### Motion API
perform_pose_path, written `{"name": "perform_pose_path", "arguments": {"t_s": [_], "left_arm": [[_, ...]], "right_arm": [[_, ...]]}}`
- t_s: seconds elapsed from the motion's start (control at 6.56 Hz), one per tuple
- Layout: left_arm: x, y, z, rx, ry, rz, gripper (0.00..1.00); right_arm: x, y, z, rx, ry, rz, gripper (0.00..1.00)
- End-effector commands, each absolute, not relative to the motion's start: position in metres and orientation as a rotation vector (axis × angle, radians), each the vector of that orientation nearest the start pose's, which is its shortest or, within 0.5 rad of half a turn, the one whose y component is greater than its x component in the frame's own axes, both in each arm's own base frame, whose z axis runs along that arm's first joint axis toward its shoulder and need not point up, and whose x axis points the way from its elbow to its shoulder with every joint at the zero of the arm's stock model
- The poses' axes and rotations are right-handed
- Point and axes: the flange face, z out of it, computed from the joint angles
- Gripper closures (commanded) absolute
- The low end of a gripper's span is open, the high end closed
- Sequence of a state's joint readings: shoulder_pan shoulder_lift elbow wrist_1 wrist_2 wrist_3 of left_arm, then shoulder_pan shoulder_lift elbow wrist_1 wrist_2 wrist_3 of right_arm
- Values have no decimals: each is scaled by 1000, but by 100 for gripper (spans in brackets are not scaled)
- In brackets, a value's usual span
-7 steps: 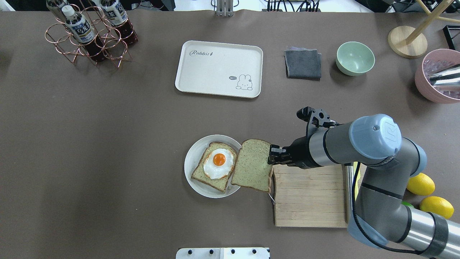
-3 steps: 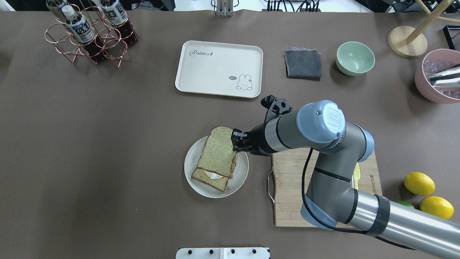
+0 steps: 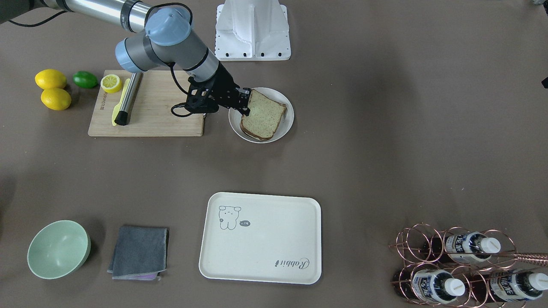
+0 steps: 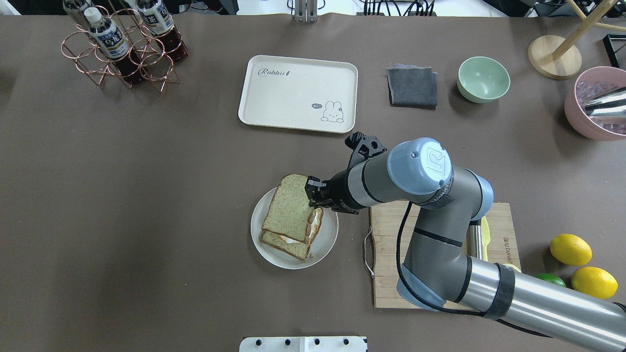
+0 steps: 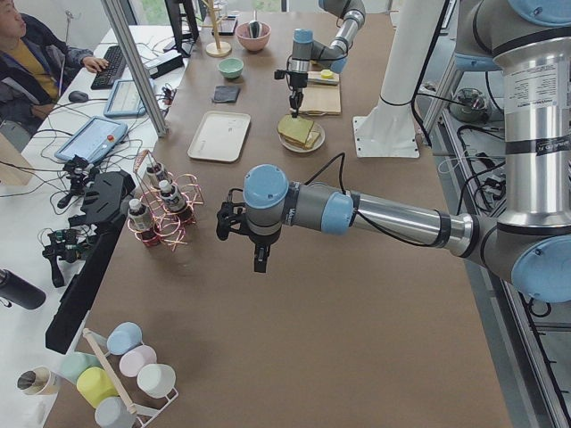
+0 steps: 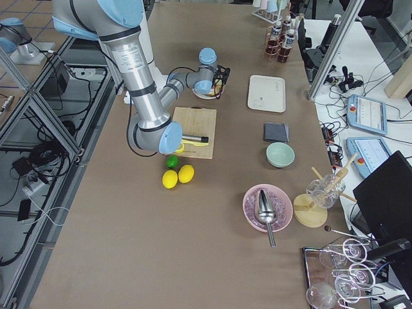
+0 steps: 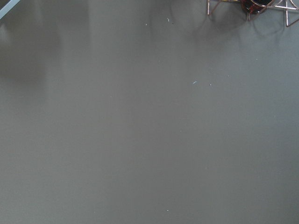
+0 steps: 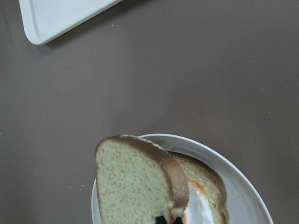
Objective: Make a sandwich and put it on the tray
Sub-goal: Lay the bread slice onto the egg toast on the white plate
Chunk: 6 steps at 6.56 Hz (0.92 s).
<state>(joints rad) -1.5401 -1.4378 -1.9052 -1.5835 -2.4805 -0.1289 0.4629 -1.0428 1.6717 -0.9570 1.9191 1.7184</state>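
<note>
Brown tabletop (image 4: 146,205) carries a round white plate (image 4: 326,243). Over the plate, the right gripper (image 4: 313,199) pinches the edge of a speckled, brown-crusted bread slice (image 4: 288,208). It is tilted above the second slice (image 4: 286,247) and white fried egg (image 4: 317,221) on the plate. A cream rectangular tray (image 4: 293,90) lies well apart from the plate. The left gripper (image 5: 258,259) hangs far from the plate, and I cannot tell its opening.

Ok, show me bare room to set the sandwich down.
The cream rectangular tray is bare. So is the brown tabletop between the copper wire bottle rack and the round white plate. Crowded: that plate, where the right pincer grips the top bread slice, and the wooden cutting board beside it.
</note>
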Motion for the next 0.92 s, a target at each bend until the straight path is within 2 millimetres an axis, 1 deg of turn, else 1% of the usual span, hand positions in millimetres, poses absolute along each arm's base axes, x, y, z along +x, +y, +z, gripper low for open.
{"name": "perform_pose_path", "arguments": {"t_s": [0.0, 0.31, 0.46, 0.61, 0.76], "left_arm": [[-41, -440, 544, 127, 919, 7, 3], [-41, -440, 545, 125, 919, 6, 3], [-41, -440, 545, 125, 919, 6, 3], [-41, -440, 545, 125, 919, 5, 3], [-40, -441, 541, 123, 922, -10, 3]], "right_arm": [[-549, -369, 239, -123, -1257, 298, 100], [-550, -364, 245, -129, -1252, 293, 100], [-550, -364, 246, -129, -1250, 293, 75], [-549, -364, 245, -126, -1253, 294, 1], [-548, -366, 245, -115, -1250, 302, 0]]}}
